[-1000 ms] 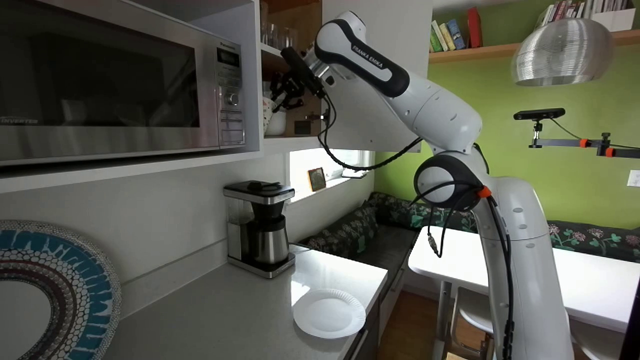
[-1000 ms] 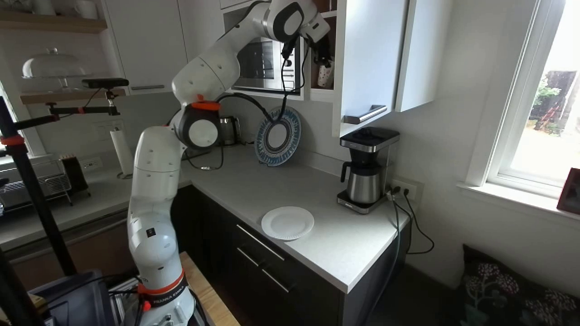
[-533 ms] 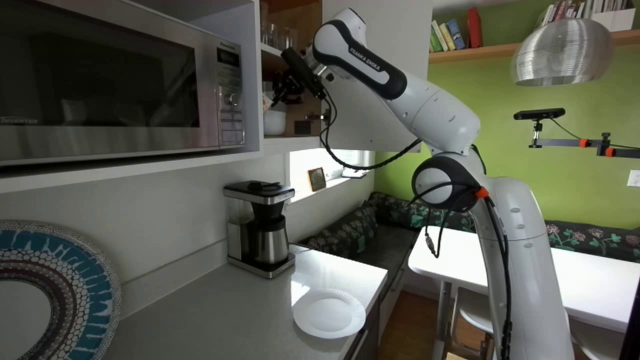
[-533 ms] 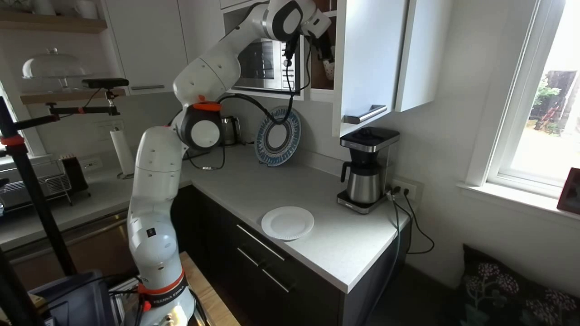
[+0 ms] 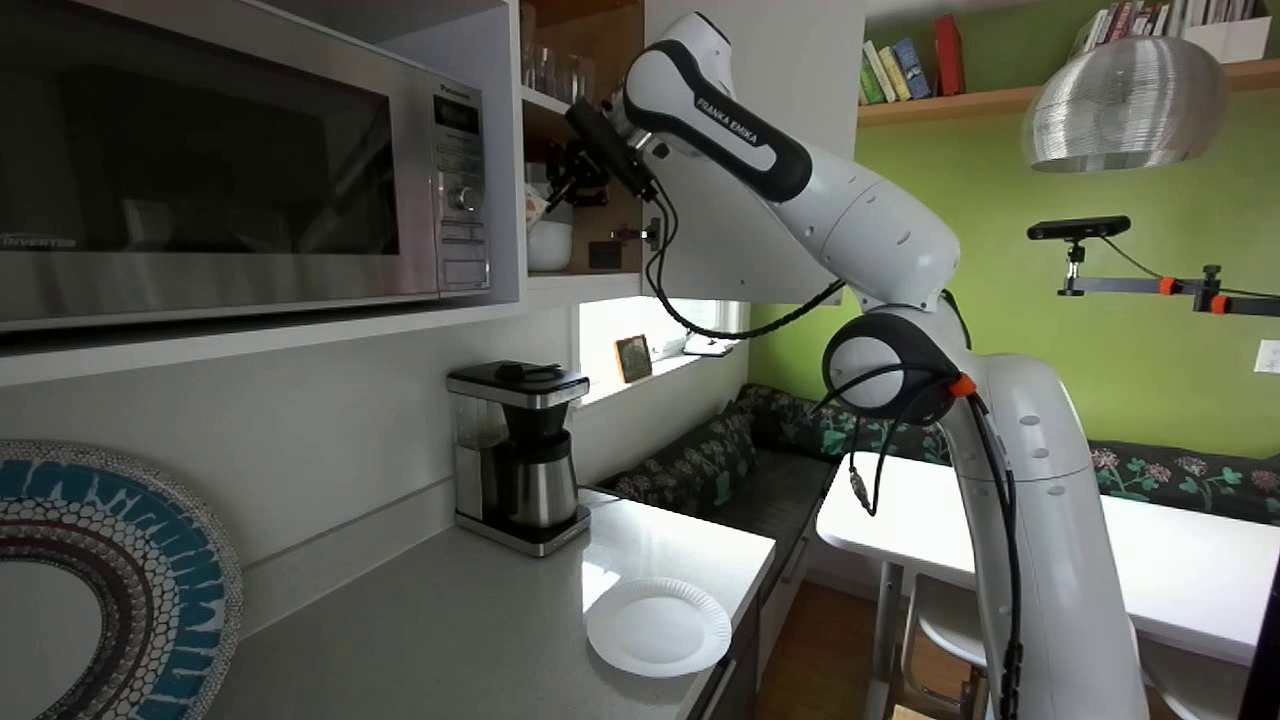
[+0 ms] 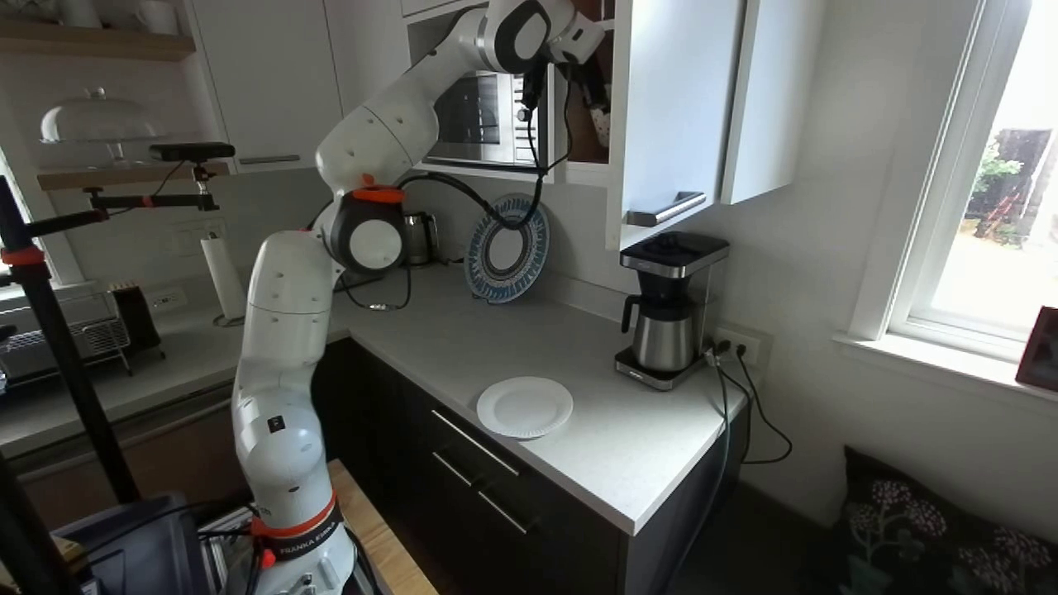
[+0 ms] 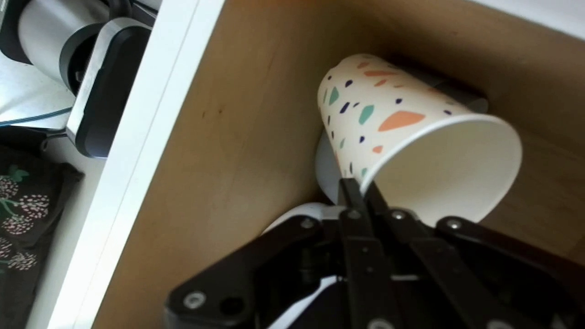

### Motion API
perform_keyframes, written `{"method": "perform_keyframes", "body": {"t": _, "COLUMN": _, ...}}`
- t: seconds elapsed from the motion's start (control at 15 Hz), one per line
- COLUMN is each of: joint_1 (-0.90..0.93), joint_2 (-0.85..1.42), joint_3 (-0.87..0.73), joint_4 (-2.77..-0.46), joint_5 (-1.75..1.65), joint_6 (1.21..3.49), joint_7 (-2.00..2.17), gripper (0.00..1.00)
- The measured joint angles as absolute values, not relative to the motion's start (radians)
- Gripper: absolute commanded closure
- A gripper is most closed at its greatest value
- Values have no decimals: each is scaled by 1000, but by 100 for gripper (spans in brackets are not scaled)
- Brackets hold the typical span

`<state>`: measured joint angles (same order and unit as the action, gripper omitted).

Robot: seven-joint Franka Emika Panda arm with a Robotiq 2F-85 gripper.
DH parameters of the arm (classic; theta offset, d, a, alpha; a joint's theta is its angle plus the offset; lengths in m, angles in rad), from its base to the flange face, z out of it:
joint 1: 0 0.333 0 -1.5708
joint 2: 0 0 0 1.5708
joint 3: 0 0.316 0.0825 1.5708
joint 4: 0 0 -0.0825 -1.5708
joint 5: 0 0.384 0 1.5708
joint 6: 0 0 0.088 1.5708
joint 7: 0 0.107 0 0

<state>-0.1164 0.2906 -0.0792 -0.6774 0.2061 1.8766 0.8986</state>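
Note:
A paper cup (image 7: 365,98) with orange, green and dark specks lies tilted in the cabinet, its mouth toward the wrist camera. My gripper (image 7: 362,186) is shut on the cup's rim, one finger outside the wall and one inside. In both exterior views the gripper reaches into the open cabinet, and part of the cup (image 5: 535,207) shows at the fingertips. A white bowl (image 5: 549,246) stands just below the cup on the cabinet floor. The lower part of the cup is hidden by the cabinet side in an exterior view.
The open cabinet door (image 6: 678,107) stands beside the wrist. A microwave (image 5: 462,200) sits on the cabinet's other side, and glasses (image 5: 565,75) fill the shelf above. Below are a coffee maker (image 6: 668,322) and a white plate (image 6: 524,406) on the counter.
The jaws have closed on the cup's rim. The cup has risen slightly and tipped over from a more upright stance, showing more of the bowl. Over the last half second little moved.

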Motion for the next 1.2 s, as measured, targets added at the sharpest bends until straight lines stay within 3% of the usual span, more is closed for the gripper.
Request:
{"method": "perform_keyframes", "body": {"t": 0.13, "joint_1": -116, "joint_2": 291, "joint_3": -79, "joint_4": -677, "joint_5": 197, "joint_6": 1865, "joint_7": 878, "gripper": 99}}
{"method": "perform_keyframes", "body": {"t": 0.2, "joint_1": -115, "joint_2": 291, "joint_3": -79, "joint_4": -677, "joint_5": 192, "joint_6": 1857, "joint_7": 870, "gripper": 72}}
{"method": "perform_keyframes", "body": {"t": 0.27, "joint_1": -114, "joint_2": 291, "joint_3": -79, "joint_4": -677, "joint_5": 188, "joint_6": 1849, "joint_7": 863, "gripper": 71}}
{"method": "perform_keyframes", "body": {"t": 0.87, "joint_1": -99, "joint_2": 299, "joint_3": -79, "joint_4": -678, "joint_5": 172, "joint_6": 1840, "joint_7": 841, "gripper": 4}}
{"method": "perform_keyframes", "body": {"t": 1.2, "joint_1": -99, "joint_2": 299, "joint_3": -79, "joint_4": -672, "joint_5": 172, "joint_6": 1852, "joint_7": 841, "gripper": 0}}
